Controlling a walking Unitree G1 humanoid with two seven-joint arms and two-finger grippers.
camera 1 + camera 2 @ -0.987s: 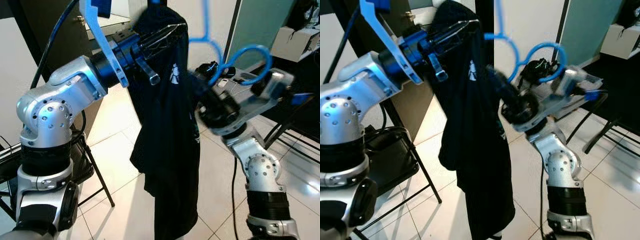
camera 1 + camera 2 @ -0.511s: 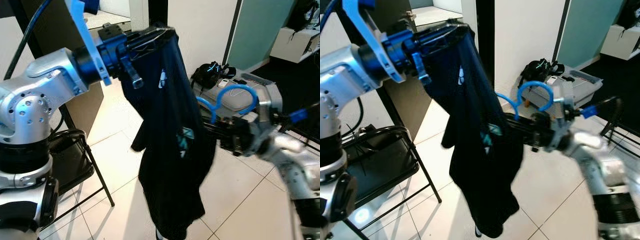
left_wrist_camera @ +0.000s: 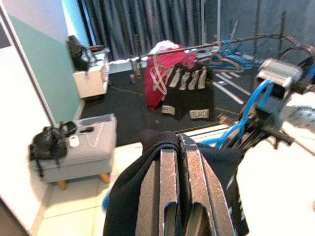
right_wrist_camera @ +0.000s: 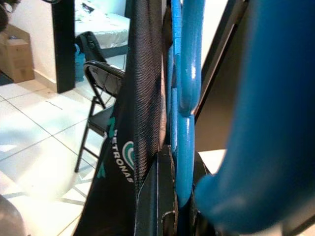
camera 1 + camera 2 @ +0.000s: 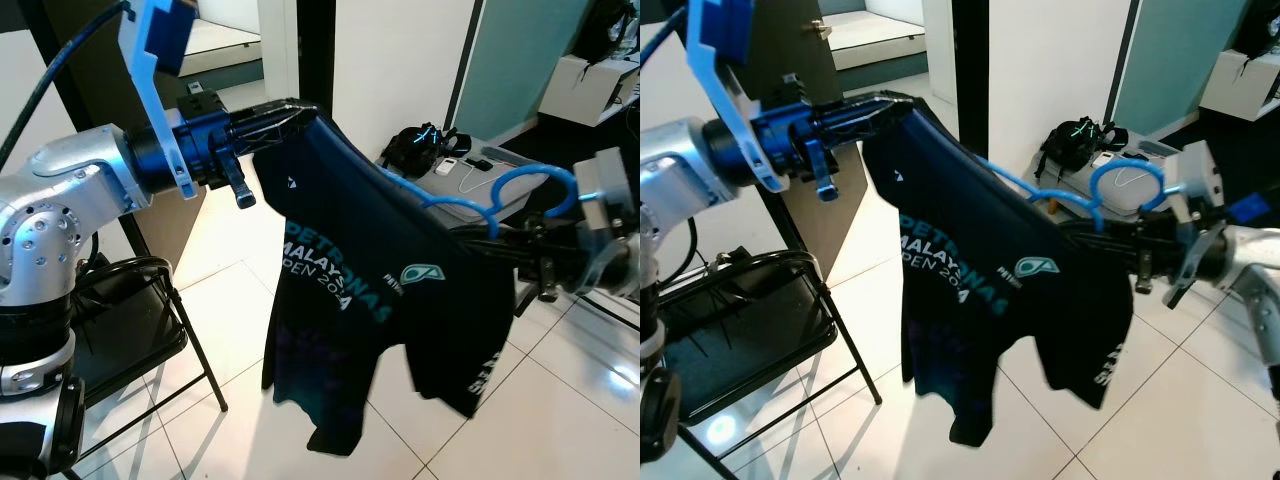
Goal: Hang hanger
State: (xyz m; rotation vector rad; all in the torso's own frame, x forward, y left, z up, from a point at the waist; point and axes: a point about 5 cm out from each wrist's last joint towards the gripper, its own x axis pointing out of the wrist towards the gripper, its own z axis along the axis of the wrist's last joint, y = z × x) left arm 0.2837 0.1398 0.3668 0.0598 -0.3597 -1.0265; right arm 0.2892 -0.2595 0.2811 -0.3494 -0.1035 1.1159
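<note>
From the head, one black printed T-shirt (image 5: 370, 300) stretches between two arms on one blue plastic hanger (image 5: 450, 200), mostly hidden inside it. The left gripper (image 5: 285, 110) pinches a shoulder. In the right wrist view, the right gripper (image 4: 167, 196) clamps the hanger; fingertips are in view.

A blue plastic hanger (image 5: 470, 195) sits tilted in mid-air, its hook curling upward at the robot's right, its arm running down inside the neck of a dark T-shirt (image 5: 370, 300). The T-shirt, printed with teal and white lettering, stretches taut from its upper shoulder to the hanger, its hem hanging free above the floor.
</note>
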